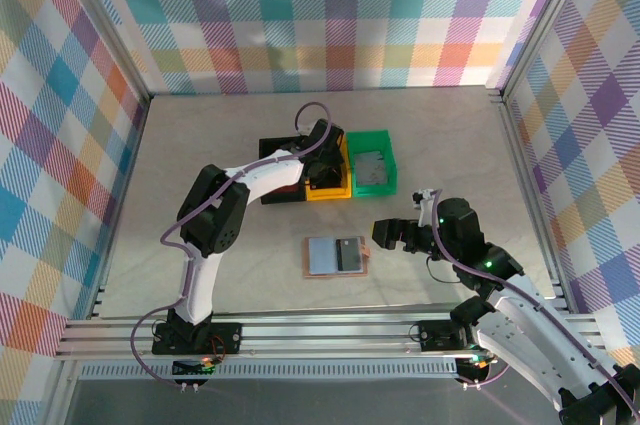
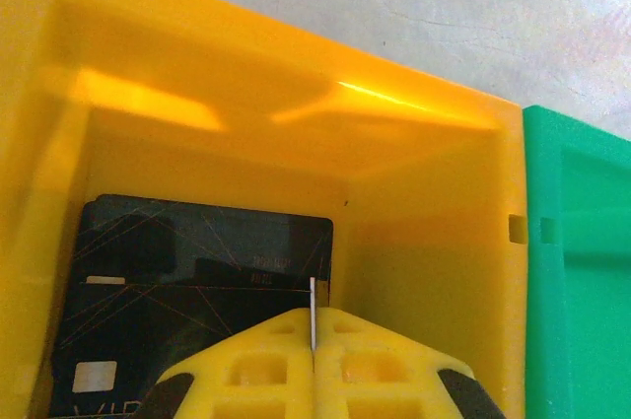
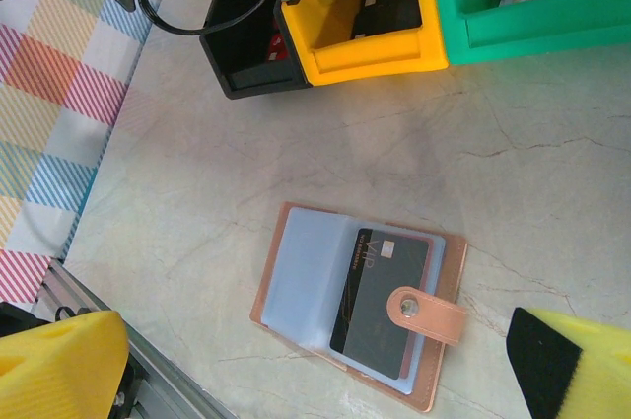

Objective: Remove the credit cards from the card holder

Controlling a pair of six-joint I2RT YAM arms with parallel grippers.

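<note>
The tan card holder (image 1: 337,256) lies open on the table, its snap tab (image 3: 426,312) folded over the pale pockets. A black credit card (image 3: 380,293) with gold "VIP" lettering sits in its right pocket. My right gripper (image 1: 385,235) hovers just right of the holder, open, its yellow fingers (image 3: 61,360) wide apart. My left gripper (image 2: 314,328) is down inside the yellow bin (image 1: 327,183), shut on a thin card seen edge-on (image 2: 313,303). Black credit cards (image 2: 187,271) lie on that bin's floor.
A black bin (image 1: 280,173) stands left of the yellow one and a green bin (image 1: 372,141) right of it, with a grey card (image 1: 371,167) inside. The aluminium rail (image 1: 320,330) runs along the near edge. Plaid walls enclose the table.
</note>
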